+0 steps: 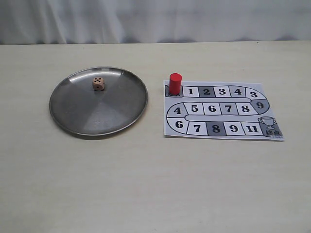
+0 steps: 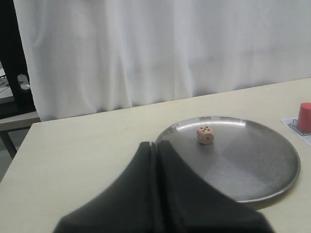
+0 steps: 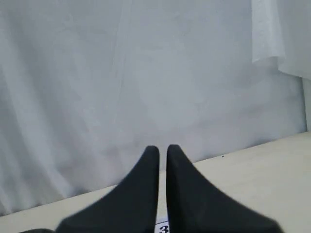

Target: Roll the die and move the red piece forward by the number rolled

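The die (image 1: 98,84) lies in the far part of a round metal plate (image 1: 77,116), with several black pips on its top face. The red piece (image 1: 175,83) stands upright on the start square of the paper game board (image 1: 218,109), just left of square 1. Neither gripper shows in the exterior view. In the left wrist view my left gripper (image 2: 155,144) is shut and empty, short of the plate (image 2: 262,170), with the die (image 2: 205,135) beyond it and the red piece (image 2: 304,117) at the frame edge. My right gripper (image 3: 163,148) has its fingers nearly together, holding nothing, short of the board, with a square (image 3: 163,228) marked 3 beyond them.
The board's numbered track winds from 1 to 11 and ends at a trophy square (image 1: 268,124). A white curtain (image 1: 155,19) hangs behind the table's far edge. In the left wrist view the table's side edge (image 2: 19,145) drops off, with a dark frame beyond it.
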